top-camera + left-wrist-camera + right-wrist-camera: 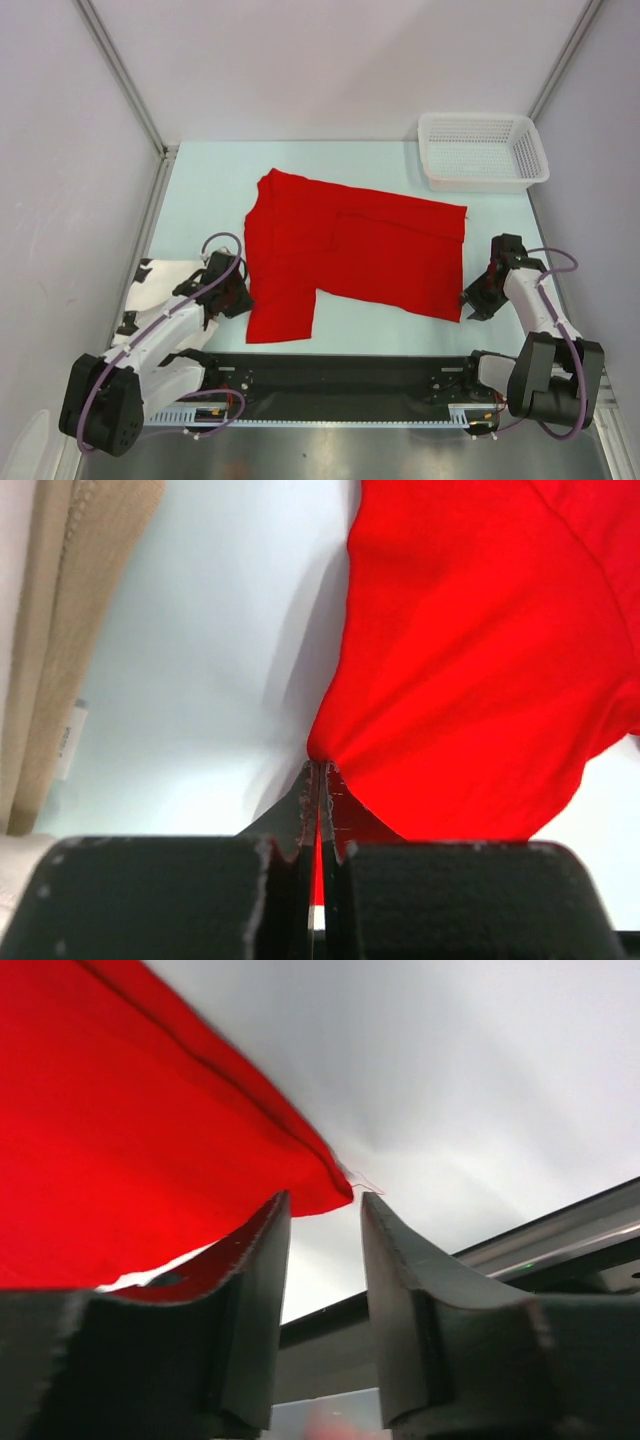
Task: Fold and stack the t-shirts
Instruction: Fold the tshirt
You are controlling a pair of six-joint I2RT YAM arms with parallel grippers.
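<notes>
- The plain bright red short-sleeved cloth t-shirt (350, 255) is lying partly folded across the middle of the pale table (200, 190).
- The left gripper (320, 770) is pinching the shirt's left edge, its jaws fully closed on the cloth.
- The right gripper (325, 1205) is standing partly open, with the shirt's near right corner at its mouth, ungripped.
- Judging by this, the arms are taking hold for a fold. Next, the right jaws need to close on the corner before both arms lift together.

No legible text or labels

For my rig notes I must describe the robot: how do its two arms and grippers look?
The left arm and right arm have white links, black rounded joints and a looping purple cable each. The left gripper and right gripper are black, each with two tapered fingers.
</notes>
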